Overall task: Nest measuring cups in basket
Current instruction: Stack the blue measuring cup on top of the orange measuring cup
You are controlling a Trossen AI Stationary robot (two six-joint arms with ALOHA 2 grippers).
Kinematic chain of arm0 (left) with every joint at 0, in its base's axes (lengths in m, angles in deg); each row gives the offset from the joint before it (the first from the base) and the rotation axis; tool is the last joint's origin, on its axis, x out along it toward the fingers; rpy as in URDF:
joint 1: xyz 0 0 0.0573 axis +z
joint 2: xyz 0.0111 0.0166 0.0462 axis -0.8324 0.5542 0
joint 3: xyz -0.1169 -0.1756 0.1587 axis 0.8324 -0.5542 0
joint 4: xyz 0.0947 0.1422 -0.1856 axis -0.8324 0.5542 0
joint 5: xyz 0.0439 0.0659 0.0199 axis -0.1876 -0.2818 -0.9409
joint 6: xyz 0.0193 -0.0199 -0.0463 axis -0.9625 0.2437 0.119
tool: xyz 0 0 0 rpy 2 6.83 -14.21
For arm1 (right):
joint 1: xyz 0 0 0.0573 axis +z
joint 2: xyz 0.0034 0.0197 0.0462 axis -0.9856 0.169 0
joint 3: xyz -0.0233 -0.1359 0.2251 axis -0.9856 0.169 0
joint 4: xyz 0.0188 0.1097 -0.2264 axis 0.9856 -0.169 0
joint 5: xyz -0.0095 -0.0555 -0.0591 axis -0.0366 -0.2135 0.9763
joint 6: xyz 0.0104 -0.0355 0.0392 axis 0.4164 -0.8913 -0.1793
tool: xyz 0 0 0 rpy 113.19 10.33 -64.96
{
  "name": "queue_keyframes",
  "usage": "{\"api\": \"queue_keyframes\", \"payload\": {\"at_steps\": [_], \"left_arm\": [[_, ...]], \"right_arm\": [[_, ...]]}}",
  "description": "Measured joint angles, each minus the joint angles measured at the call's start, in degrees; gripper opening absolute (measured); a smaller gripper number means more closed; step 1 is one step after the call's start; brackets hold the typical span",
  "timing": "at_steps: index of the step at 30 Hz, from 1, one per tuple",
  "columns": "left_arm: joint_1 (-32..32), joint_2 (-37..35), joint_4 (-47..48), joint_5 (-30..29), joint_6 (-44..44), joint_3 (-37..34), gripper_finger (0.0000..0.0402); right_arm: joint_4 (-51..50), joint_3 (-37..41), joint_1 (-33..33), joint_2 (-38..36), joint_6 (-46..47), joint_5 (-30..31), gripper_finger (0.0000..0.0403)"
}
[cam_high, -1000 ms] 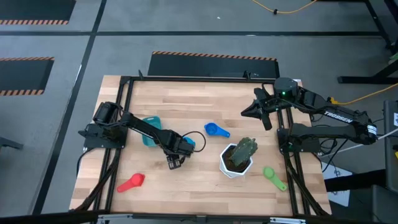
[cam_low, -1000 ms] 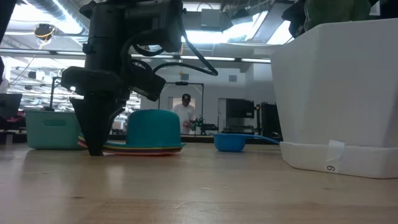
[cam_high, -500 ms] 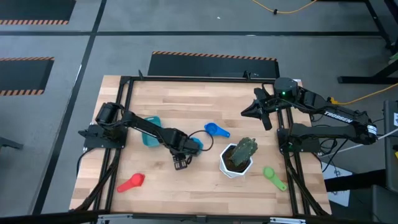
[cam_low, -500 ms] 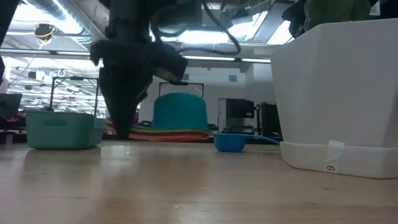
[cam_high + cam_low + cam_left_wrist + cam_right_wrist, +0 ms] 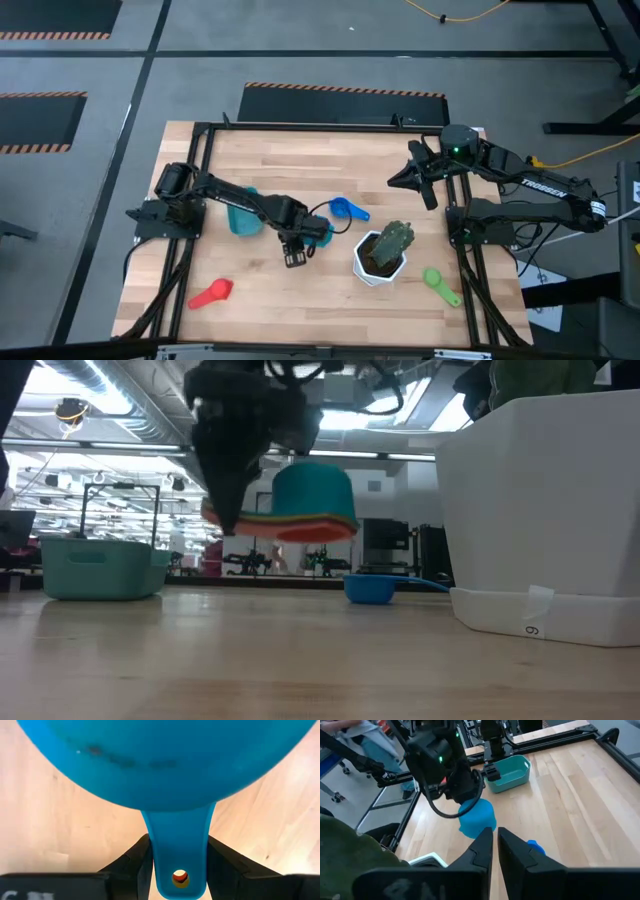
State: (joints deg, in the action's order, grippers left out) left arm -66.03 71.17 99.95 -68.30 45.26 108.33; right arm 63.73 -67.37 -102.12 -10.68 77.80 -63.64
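Note:
A stack of nested measuring cups (image 5: 310, 500) hangs upside down above the table, a teal-blue dome on top and yellow, orange and red rims below it. My left gripper (image 5: 228, 525) is shut on the stack's handle, right of the teal basket (image 5: 243, 212), which stands on its base. A small blue cup (image 5: 345, 209) lies near the stack. One red cup (image 5: 212, 293) and one green cup (image 5: 440, 284) lie near the front edge. My right gripper (image 5: 495, 840) waits shut, high over the far right of the table. My left gripper pinches the stacked handles by their two long edges (image 5: 179, 845), near the free end, between its two fingers (image 5: 135, 865). The fingers come from above, pointing down, one on each side of the handle. The stack hangs about level, domes up, clear of the table.
A white pot with a green plant (image 5: 382, 255) stands right of the stack, filling the right of the low view (image 5: 540, 510). A black frame (image 5: 200, 130) rims the table. Bare wood lies between the basket and the pot.
My left gripper has risen and moved toward the table's right edge, away from the basket, staying shut on the handle. The cup stack, which sat on the table beside the basket, is now lifted clear and hangs nearer the small blue cup.

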Motion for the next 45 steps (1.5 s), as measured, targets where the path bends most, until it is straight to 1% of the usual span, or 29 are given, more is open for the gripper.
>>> {"api": "queue_keyframes", "payload": {"at_steps": [4,6,11,14,19,21,26,28,31,34,37,38,40,45], "left_arm": [[1.34,-0.04,3.07,0.05,-1.95,3.87,0.0135],[2.23,-0.07,4.15,0.62,-2.83,6.12,0.0135],[5.45,-1.90,3.33,7.73,-4.27,9.69,0.0135],[7.64,-4.26,3.53,10.75,-4.36,9.74,0.0135],[11.92,-8.47,3.76,13.56,-6.40,9.74,0.0135],[13.62,-9.47,3.80,14.84,-7.44,9.73,0.0135],[18.35,-10.51,3.69,20.63,-11.97,9.24,0.0135],[20.17,-10.66,2.98,23.00,-13.92,7.50,0.0135],[23.00,-10.60,0.46,27.90,-14.71,2.01,0.0135],[25.39,-10.57,-9.74,36.71,-14.13,-6.19,0.0135],[27.36,-10.44,-23.15,48.59,-9.60,-14.42,0.0135],[27.85,-10.46,-27.62,51.74,-7.77,-16.79,0.0135],[28.53,-10.47,-34.57,55.93,-4.01,-21.17,0.0135],[28.44,-10.47,-47.39,66.88,1.48,-29.38,0.0135]], "right_arm": [[0.02,0.00,0.00,0.00,-4.48,0.43,0.0033],[0.02,0.00,0.01,0.00,-7.46,2.12,0.0033],[-1.07,0.00,0.00,-0.02,-9.16,8.03,0.0033],[-2.49,0.00,0.00,-0.02,-10.10,9.10,0.0033],[-5.29,0.00,-0.05,-0.02,-13.20,9.07,0.0033],[-5.79,0.00,-0.09,-0.02,-13.22,9.01,0.0033],[-6.75,-0.01,-0.09,-0.02,-13.20,8.97,0.0033],[-6.90,0.00,-0.11,-0.02,-13.18,8.94,0.0033],[-7.60,0.00,-0.10,-0.02,-13.20,8.94,0.0033],[-8.18,0.00,-0.09,-0.02,-13.20,8.96,0.0033],[-8.46,0.00,-0.09,-0.02,-13.20,8.96,0.0033],[-8.48,0.00,-0.11,-0.02,-13.20,8.96,0.0033],[-8.50,0.00,-0.11,-0.02,-13.20,8.96,0.0033],[-8.46,0.00,-0.09,0.02,-13.27,8.96,0.0033]]}}
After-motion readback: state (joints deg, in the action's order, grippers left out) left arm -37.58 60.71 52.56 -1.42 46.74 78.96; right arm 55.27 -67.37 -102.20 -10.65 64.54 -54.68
